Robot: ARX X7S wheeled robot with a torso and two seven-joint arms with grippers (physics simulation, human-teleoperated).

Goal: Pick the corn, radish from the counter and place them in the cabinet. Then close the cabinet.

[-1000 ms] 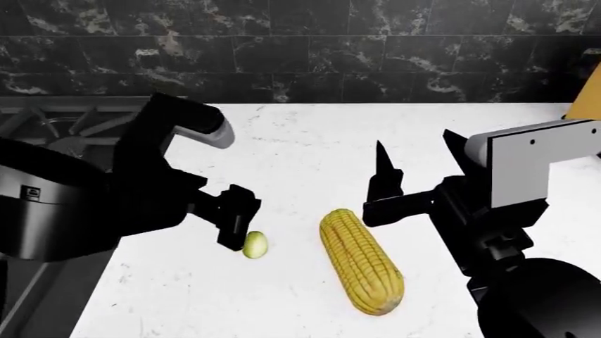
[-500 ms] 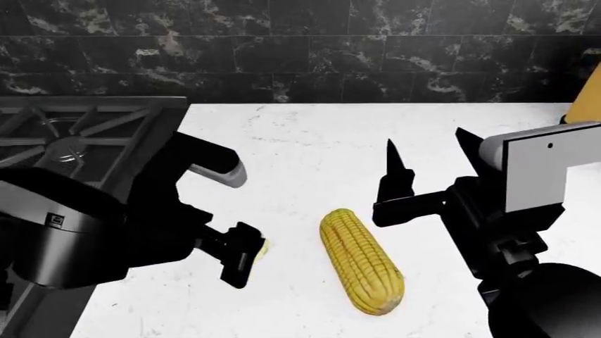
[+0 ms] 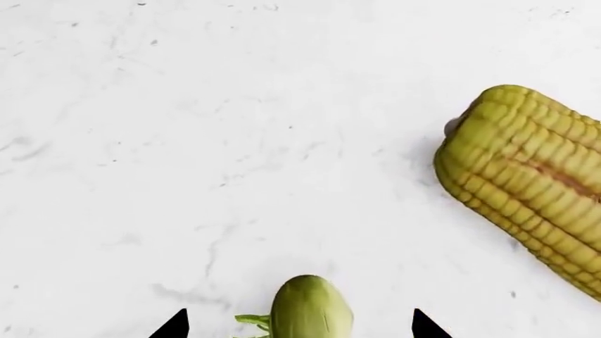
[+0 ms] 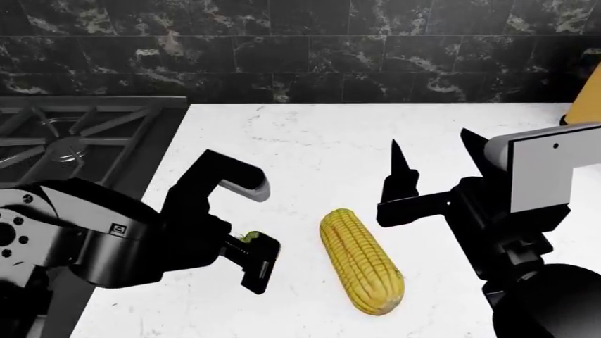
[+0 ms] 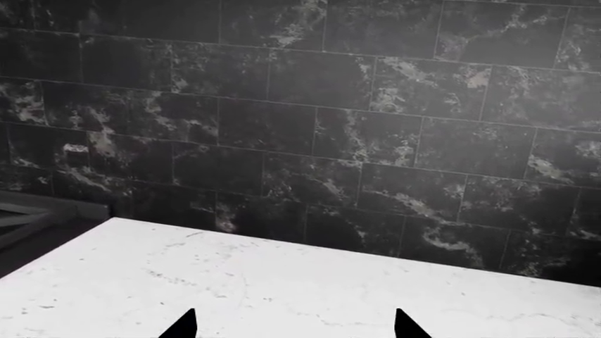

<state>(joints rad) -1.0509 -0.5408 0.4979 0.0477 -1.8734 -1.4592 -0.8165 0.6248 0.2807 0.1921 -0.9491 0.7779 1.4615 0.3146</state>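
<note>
The corn (image 4: 362,260) lies lengthwise on the white counter (image 4: 310,148), its narrower end toward the wall; the left wrist view shows the corn (image 3: 530,183) off to one side. The radish (image 3: 312,310), small and pale green with a leafy stub, rests on the counter between the tips of my left gripper (image 3: 298,325), with a gap on each side. From the head view my left gripper (image 4: 252,248) covers the radish (image 4: 250,236) except for a green sliver. My right gripper (image 4: 428,151) hovers open right of the corn, and the right wrist view shows the right gripper (image 5: 294,325) empty. The cabinet is out of view.
A black gas hob (image 4: 75,134) borders the counter on the left. A dark marbled tile wall (image 4: 300,49) runs along the back. A yellow-sided object (image 4: 587,95) sits at the far right edge.
My left arm has dropped lower and nearer, so its open jaws now straddle the radish and hide it from the head view. The right gripper has shifted slightly right.
</note>
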